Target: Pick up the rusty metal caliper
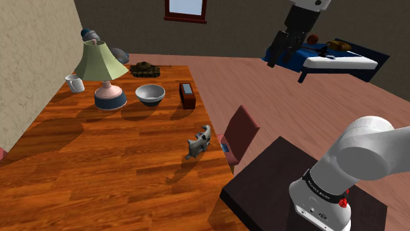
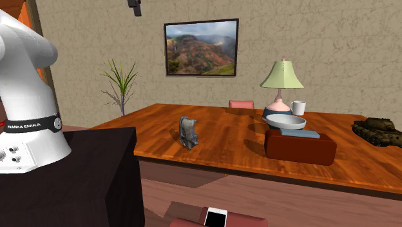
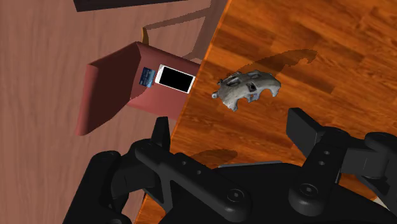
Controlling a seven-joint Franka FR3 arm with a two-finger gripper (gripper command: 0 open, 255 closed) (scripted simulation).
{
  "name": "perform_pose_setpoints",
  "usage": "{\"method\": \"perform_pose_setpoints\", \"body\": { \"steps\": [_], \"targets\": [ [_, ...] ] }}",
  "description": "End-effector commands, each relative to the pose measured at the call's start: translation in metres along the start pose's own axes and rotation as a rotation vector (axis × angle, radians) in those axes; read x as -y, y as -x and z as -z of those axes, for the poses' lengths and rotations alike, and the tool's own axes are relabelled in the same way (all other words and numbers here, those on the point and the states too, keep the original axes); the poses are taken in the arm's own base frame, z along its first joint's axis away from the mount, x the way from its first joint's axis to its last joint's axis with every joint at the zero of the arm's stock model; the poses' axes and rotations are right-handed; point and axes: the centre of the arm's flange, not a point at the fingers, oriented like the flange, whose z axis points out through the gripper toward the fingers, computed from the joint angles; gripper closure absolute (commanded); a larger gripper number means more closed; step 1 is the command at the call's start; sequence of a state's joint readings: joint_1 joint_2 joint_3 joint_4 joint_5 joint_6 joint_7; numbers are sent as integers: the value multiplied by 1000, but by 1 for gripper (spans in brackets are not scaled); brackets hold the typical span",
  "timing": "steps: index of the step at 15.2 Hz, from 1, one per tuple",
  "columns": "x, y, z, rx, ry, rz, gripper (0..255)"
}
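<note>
- The pincer is seen in the upper right of the shoulder view, raised well above the table.
- In the second exterior view the pincer is caught at the top edge, left of the middle.
- In the wrist view its two black fingers are spread wide apart, released, and nothing is clasped between them.
- The caliper, drawn grey, is found on the table near its edge, just right of the middle of the shoulder view and well apart from the pincer.
- In the wrist view the caliper is seen beyond the fingertips, lying on the wood near the table's edge.
- A red chair is set against that edge, near the caliper, and a phone is laid on its seat.
- In the upper left of the shoulder view a lamp, a white mug, a bowl, a brown box and a toy tank are grouped, well apart from the caliper.
</note>
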State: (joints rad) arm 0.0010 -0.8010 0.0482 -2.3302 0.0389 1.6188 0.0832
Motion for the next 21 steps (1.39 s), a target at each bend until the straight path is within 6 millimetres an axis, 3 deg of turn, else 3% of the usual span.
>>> {"method": "perform_pose_setpoints", "body": {
  "steps": [1,11,21],
  "targets": [
    [0,0,0,0,0,0,0],
    [71,-31,-114,19,67,-234,0],
    [125,-74,-233,37,134,-468,0]
  ]
}}
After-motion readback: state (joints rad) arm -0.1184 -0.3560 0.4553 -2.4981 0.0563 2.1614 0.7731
